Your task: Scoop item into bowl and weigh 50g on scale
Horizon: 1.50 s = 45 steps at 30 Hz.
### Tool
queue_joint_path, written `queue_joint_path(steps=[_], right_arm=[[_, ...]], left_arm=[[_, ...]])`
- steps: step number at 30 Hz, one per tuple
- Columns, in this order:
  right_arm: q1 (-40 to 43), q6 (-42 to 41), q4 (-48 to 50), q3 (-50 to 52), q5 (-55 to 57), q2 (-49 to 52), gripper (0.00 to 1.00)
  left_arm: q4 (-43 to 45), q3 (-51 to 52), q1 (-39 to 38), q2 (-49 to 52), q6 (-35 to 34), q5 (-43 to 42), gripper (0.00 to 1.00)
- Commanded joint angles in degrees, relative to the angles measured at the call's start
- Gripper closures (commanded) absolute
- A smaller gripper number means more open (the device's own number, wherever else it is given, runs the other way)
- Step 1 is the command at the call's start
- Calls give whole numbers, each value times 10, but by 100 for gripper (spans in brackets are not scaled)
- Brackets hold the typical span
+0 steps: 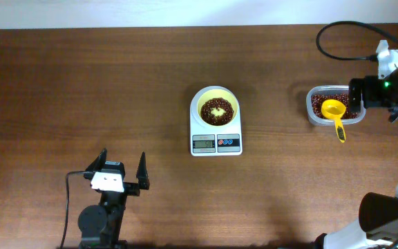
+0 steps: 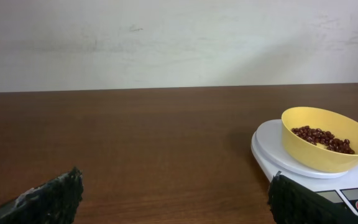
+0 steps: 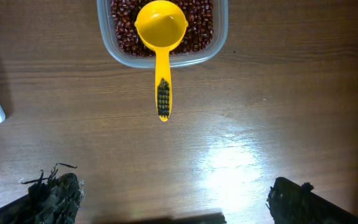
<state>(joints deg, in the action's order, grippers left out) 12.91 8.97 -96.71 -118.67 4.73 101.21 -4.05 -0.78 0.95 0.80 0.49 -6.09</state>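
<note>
The white scale (image 1: pixel 197 133) stands mid-table with the pale yellow bowl (image 1: pixel 216 90) on its platform. A ring of dark red-brown beans (image 1: pixel 206 112) lies in the bowl. From the left wrist, the bowl (image 2: pixel 316 152) and its beans (image 2: pixel 325 138) sit on the scale (image 2: pixel 269 146) at the right. My left gripper (image 1: pixel 123 158) (image 2: pixel 173 193) is open over bare table, near the front and left of the scale. My right gripper (image 1: pixel 362 93) (image 3: pixel 173 186) is open and empty, above the table by the scoop's handle.
A clear plastic container (image 1: pixel 311 104) (image 3: pixel 123 59) of beans (image 3: pixel 120 18) stands at the right. A yellow scoop (image 1: pixel 334 109) (image 3: pixel 161 25) rests in it, bowl up, its handle over the near rim. A black cable (image 1: pixel 337 31) loops at the back right.
</note>
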Motion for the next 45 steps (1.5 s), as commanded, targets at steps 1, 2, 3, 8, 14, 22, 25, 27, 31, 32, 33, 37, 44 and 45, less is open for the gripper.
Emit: queue_joint_path(steps=[1, 2, 3, 8, 14, 22, 25, 27, 31, 32, 33, 37, 44, 45], right_arm=[[-1, -2, 0, 3, 4, -6, 1], [-1, -2, 0, 3, 4, -6, 1], [-1, -2, 0, 3, 4, -6, 1], [-2, -2, 1, 3, 5, 1, 1], [-3, -2, 111, 3, -61, -24, 1], [-30, -2, 204, 7, -132, -86, 1], [-43, -4, 243, 63, -134, -116, 1], [-44, -4, 300, 146, -151, -156, 1], [-44, -4, 471, 340, -198, -269, 1], [-44, -4, 504, 374, -206, -291, 1], [-44, -4, 557, 422, -217, -320, 1], [-45, -4, 759, 589, -268, -405, 1], [-62, -84, 1154, 912, -272, -553, 1], [-62, -84, 1187, 951, -270, -578, 1]], left_arm=[[-1, 2, 3, -5, 13, -6, 1], [-1, 2, 3, -5, 13, -5, 1], [-1, 2, 3, -5, 13, -6, 1], [-1, 2, 3, -5, 13, -5, 1], [-1, 2, 3, -5, 13, -6, 1], [-1, 2, 3, -5, 13, -6, 1], [-1, 2, 3, -5, 13, -6, 1], [-1, 2, 3, -5, 13, -6, 1], [-1, 2, 3, -5, 13, -6, 1], [-1, 2, 3, -5, 13, -6, 1], [-1, 2, 3, -5, 13, -6, 1], [-1, 2, 3, -5, 13, -6, 1], [-1, 2, 3, -5, 13, -6, 1], [-1, 2, 3, -5, 13, -6, 1]])
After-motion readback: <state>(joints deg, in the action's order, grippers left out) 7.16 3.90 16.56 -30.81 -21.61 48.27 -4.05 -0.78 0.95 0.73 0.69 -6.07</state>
